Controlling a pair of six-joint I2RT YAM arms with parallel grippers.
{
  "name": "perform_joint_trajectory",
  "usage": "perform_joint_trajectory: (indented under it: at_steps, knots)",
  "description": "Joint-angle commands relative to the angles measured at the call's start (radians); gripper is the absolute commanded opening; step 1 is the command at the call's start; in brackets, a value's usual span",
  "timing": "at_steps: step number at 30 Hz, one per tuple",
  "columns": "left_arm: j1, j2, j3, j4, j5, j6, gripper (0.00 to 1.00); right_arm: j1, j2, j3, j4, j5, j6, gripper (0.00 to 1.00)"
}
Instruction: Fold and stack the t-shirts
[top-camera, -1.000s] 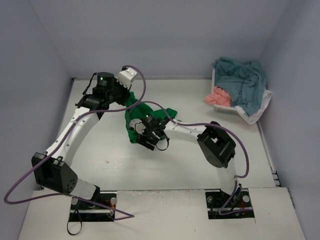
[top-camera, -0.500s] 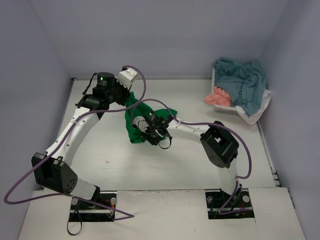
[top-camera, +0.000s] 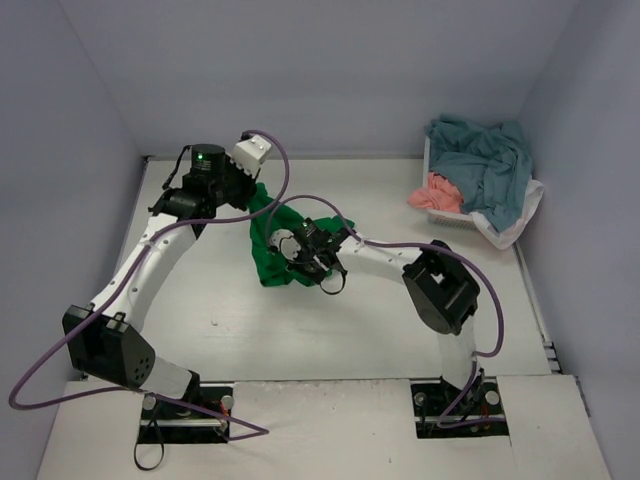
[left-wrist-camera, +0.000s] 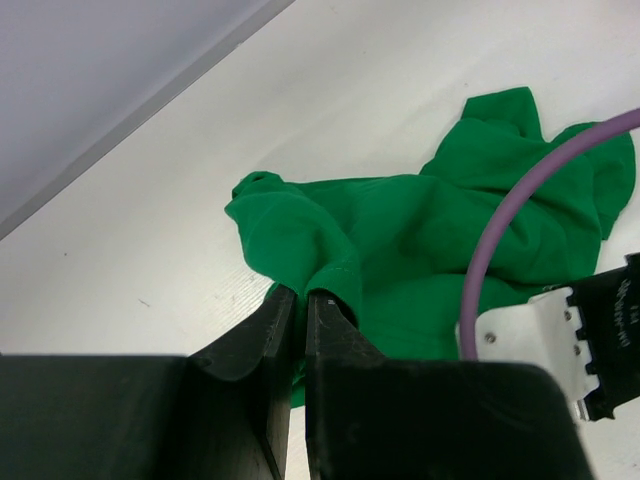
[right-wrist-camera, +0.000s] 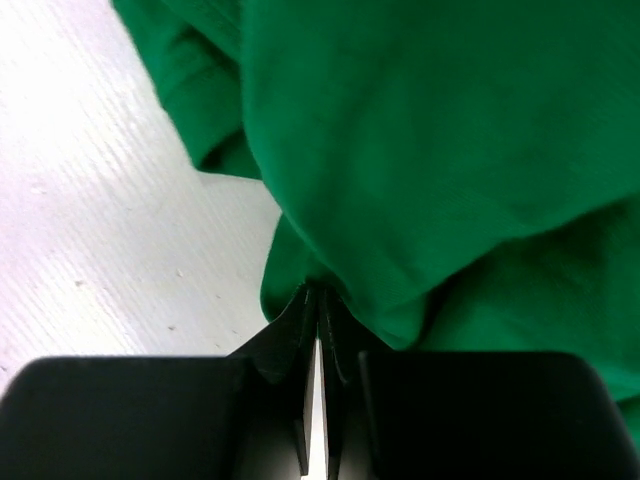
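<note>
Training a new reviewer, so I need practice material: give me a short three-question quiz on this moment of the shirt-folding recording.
1. True or false: the left hand and the right hand are both shut on the green shirt.
2. Where on the table does the basket stand? A) far right corner B) near left corner C) between the arm bases
3. What colour is the topmost shirt in the basket?
Key: 1 true; 2 A; 3 teal.

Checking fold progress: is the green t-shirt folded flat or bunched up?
Bunched up: the green t-shirt lies crumpled and wrinkled, the left gripper and right gripper each shut on a pinch of it.
</note>
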Motion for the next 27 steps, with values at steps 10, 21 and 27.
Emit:
perform_joint_trajectory:
  at_steps: [10,21,27]
  knots:
    - [0.071,-0.039,0.03,0.025,0.008,0.018,0.0,-0.206,-0.224,0.268,-0.075,0.001,-0.048,0.0]
    - [0.076,-0.068,0.092,-0.029,-0.008,0.009,0.0,-0.372,-0.281,0.498,-0.092,-0.01,-0.027,0.0]
    - [0.085,-0.105,0.122,-0.064,-0.012,0.009,0.0,-0.43,-0.347,0.552,-0.094,-0.01,-0.016,0.0]
